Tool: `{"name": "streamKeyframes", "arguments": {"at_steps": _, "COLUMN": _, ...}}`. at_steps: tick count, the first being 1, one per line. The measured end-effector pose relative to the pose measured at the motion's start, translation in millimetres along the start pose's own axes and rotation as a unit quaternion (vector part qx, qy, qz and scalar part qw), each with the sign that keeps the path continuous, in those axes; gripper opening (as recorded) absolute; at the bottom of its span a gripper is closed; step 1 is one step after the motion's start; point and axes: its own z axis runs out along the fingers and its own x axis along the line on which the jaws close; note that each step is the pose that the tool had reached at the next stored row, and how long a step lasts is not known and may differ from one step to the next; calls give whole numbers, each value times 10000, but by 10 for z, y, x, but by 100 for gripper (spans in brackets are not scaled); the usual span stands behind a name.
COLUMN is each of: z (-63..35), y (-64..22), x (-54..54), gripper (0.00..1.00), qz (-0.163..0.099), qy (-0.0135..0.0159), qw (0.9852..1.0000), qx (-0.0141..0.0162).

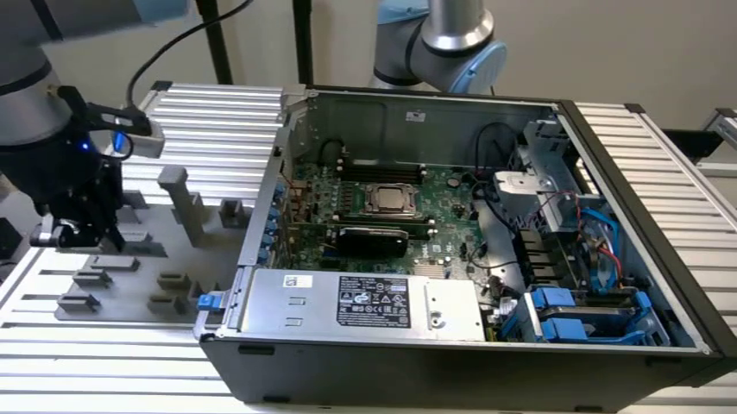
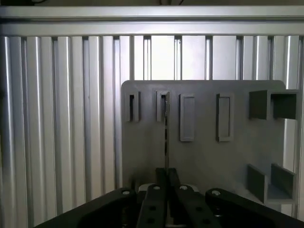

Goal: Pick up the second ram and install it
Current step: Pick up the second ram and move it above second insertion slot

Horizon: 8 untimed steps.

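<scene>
Grey fixture plate (image 1: 133,278) (image 2: 204,156): lies on the ribbed aluminium tabletop (image 1: 213,112), at about nine o'clock of the open computer case (image 1: 403,105) in the exterior view; it carries narrow slots and small raised blocks.
Tool (image 1: 72,231) (image 2: 166,172): hangs from the arm (image 1: 23,95) over the plate's nine-o'clock edge in the exterior view; in the wrist view its two dark fingers (image 2: 160,181) are clenched on the second ram (image 2: 166,137).
Second ram: seen edge-on in the wrist view (just a thin dark line), gripped at one end by the tool and reaching out to a narrow slot in the plate; whether its far end sits in that slot or is clear of it, I cannot tell.
Computer case: lid off, well apart from the tool, spreading from the centre of the exterior view towards three o'clock.
Motherboard (image 1: 450,194): green, flat on the case floor, with the metal CPU socket (image 1: 389,200) near its middle.
Power supply (image 1: 357,302): silver box with a black label, at six o'clock of the motherboard.
</scene>
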Motion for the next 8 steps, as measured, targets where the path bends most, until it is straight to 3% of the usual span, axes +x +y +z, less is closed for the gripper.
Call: {"name": "streamKeyframes", "arguments": {"at_steps": 8, "z": -365, "y": -14, "x": 3, "gripper": 0, "qz": 0, "qy": 0, "qw": 10000, "qx": 1}}
